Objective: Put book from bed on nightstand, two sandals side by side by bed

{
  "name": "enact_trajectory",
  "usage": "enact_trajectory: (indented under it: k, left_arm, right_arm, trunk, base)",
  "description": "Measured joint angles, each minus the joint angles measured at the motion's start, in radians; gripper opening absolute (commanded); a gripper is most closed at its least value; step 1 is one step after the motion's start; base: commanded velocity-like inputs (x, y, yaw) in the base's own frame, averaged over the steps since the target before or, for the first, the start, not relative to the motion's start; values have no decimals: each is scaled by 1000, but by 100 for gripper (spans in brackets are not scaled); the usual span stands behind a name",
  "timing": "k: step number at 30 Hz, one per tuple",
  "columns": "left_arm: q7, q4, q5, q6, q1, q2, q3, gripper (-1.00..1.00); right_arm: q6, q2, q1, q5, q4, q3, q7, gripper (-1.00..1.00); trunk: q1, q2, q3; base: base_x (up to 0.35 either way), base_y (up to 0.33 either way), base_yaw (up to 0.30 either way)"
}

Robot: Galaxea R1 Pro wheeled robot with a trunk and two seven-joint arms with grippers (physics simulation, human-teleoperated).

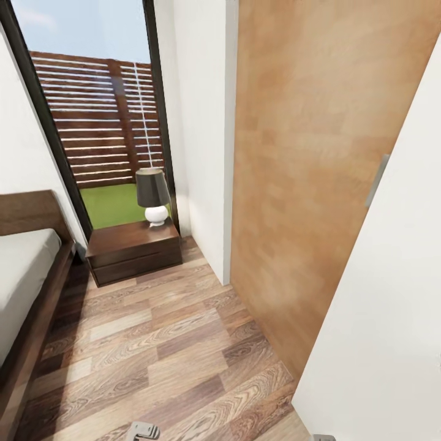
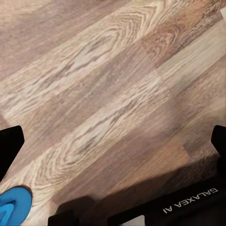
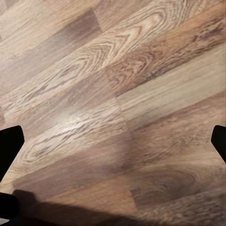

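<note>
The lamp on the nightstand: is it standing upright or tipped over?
Upright: the lamp stands on its round white base on the nightstand, its dark shade level on top.

The bed [image 1: 24,275] is cut off by the head view's left edge, so just a strip of mattress and frame beside the nightstand [image 1: 133,250] shows. In the left wrist view a blue sandal [image 2: 13,205] is clipped at the corner, leaving its toe end visible. In each wrist view the fingers [image 2: 9,148] [image 3: 9,146] run off both sides, but the tips can be seen.
</note>
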Motion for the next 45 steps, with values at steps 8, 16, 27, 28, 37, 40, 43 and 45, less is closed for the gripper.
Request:
enact_trajectory:
  k: [8,16,27,28,37,40,43,45]
  left_arm:
    - [-1,0,0,1,0,0,0,100]
    - [-1,-4,0,3,0,-1,0,100]
    - [0,-4,0,2,0,-1,-1,100]
    - [0,-4,0,1,0,-2,-1,100]
    - [2,-5,1,0,0,-2,2,100]
    - [1,-5,1,-1,0,-2,2,100]
    - [2,-5,1,-2,0,-2,2,100]
    - [3,-4,1,-3,0,-2,2,100]
  right_arm:
    - [0,3,0,1,0,0,-5,100]
    - [-2,3,0,2,0,0,-4,100]
    - [-3,3,0,5,0,0,-8,100]
    - [-3,3,0,6,0,0,-8,100]
    - [-3,3,0,8,0,0,-9,100]
    - [-3,3,0,8,0,0,-9,100]
    - [-3,3,0,8,0,0,-9,100]
    - [-3,3,0,8,0,0,-8,100]
  trunk:
    - [-31,56,25]
    - [-38,70,35]
    - [-38,70,49]
    - [-38,70,49]
    - [-38,70,44]
    - [-38,70,42]
    - [-38,70,42]
    - [-39,70,42]
  base:
    - [0,0,0]
    - [0,0,0]
    - [0,0,0]
    - [0,0,0]
    - [0,0,0]
    - [0,0,0]
    - [19,0,0]
    - [161,0,0]
